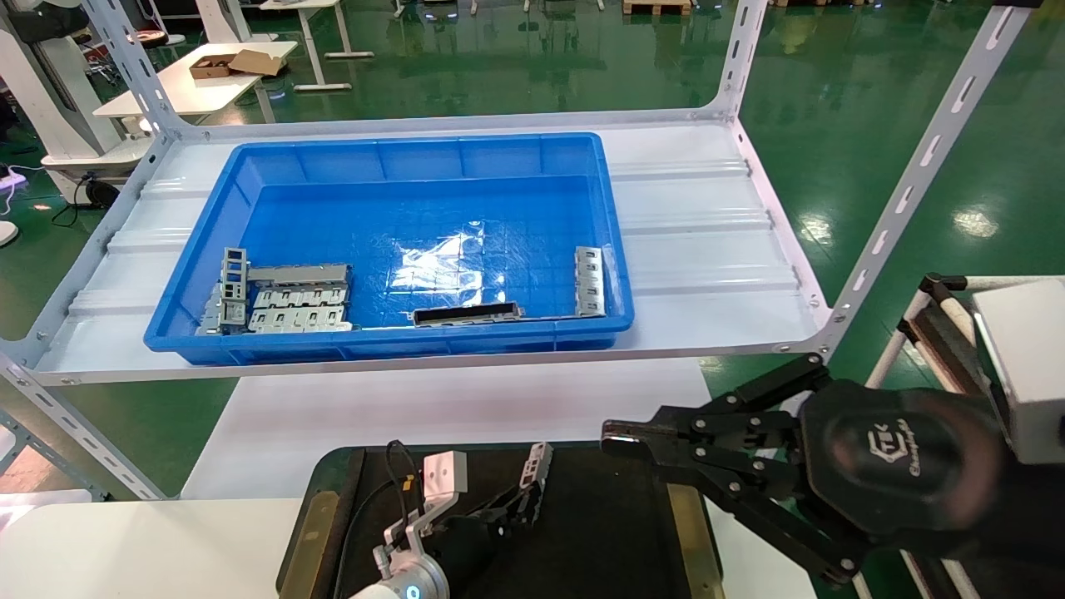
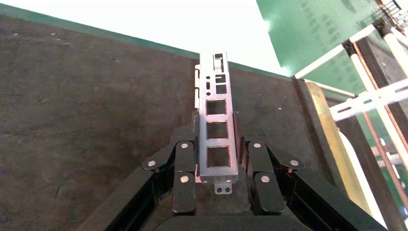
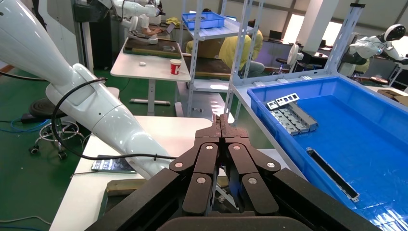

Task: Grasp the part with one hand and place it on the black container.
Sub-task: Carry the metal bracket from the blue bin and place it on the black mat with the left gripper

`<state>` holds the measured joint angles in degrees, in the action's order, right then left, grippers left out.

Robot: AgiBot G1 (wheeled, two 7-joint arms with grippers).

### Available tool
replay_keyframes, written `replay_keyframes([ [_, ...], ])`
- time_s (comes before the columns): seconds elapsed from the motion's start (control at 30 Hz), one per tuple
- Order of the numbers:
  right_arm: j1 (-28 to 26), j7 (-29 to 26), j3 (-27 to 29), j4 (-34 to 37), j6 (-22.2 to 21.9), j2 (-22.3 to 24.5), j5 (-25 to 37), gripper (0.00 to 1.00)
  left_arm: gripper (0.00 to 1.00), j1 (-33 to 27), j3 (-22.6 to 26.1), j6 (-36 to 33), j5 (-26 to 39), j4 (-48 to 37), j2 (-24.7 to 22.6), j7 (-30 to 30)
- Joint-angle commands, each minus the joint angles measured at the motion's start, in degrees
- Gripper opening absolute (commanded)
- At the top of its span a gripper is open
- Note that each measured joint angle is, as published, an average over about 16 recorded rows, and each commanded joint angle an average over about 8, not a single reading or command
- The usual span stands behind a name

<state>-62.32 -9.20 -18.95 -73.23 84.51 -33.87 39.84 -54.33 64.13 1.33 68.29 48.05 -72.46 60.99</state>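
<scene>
Fingers, left: the left gripper (image 2: pixel 217 159) holds the part (image 2: pixel 217 132) by its two long edges, near one end — the fingers (image 2: pixel 184 166) press from both sides and most of the bar sticks out forward.
Fingers, right: the right gripper (image 3: pixel 221 126) is closed on nothing, its tips pressed together; it waits at the right, beside the black container (image 1: pixel 616 532) and in front of the shelf.
Part, place: we see it over the black container, tilted, its far end up; we cannot tell whether its lower end touches the dark surface.
Part, handling: we judge it light and stiff, thin sheet metal with a row of rectangular cutouts — smooth, so it may slip or swing in a grip set so near one end.
Part, where to hold: the long edges, as now; a hold nearer the middle would be steadier, we think.
Container: wide and shallow, with brass-coloured strips (image 1: pixel 318 524) at the sides, on the white worktop (image 1: pixel 125 541).
Other things: the blue bin (image 1: pixel 399 241) on the shelf keeps more metal parts (image 1: pixel 299 299).
Risk: a thin bar let go while tilted can bounce or slide.
</scene>
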Motion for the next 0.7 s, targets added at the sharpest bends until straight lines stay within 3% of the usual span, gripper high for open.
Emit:
replay_keyframes([
  [0.03, 0.0, 0.0, 0.0, 0.0, 0.0, 0.0, 0.0, 0.0, 0.0, 0.0, 0.5, 0.7, -0.5, -0.6, -0.4, 0.5],
  [0.13, 0.0, 0.0, 0.0, 0.0, 0.0, 0.0, 0.0, 0.0, 0.0, -0.1, 1.2, 1.4, -1.4, -1.1, -0.6, 0.9],
  [0.2, 0.0, 0.0, 0.0, 0.0, 0.0, 0.0, 0.0, 0.14, 0.09, -0.2, 1.8, 1.8, -2.0, -1.2, -0.7, 1.0],
  [0.4, 0.0, 0.0, 0.0, 0.0, 0.0, 0.0, 0.0, 0.89, 0.82, -0.5, 3.5, 2.9, -3.8, -1.6, -1.0, 1.3],
  [0.43, 0.0, 0.0, 0.0, 0.0, 0.0, 0.0, 0.0, 0.97, 0.92, -0.6, 3.8, 3.1, -4.1, -1.6, -1.0, 1.3],
  [0.5, 0.0, 0.0, 0.0, 0.0, 0.0, 0.0, 0.0, 1.0, 1.0, -0.8, 4.4, 3.4, -4.7, -1.7, -1.2, 1.3],
  [0.7, 0.0, 0.0, 0.0, 0.0, 0.0, 0.0, 0.0, 1.0, 1.0, -1.7, 6.3, 4.3, -6.8, -1.6, -1.5, 1.2],
])
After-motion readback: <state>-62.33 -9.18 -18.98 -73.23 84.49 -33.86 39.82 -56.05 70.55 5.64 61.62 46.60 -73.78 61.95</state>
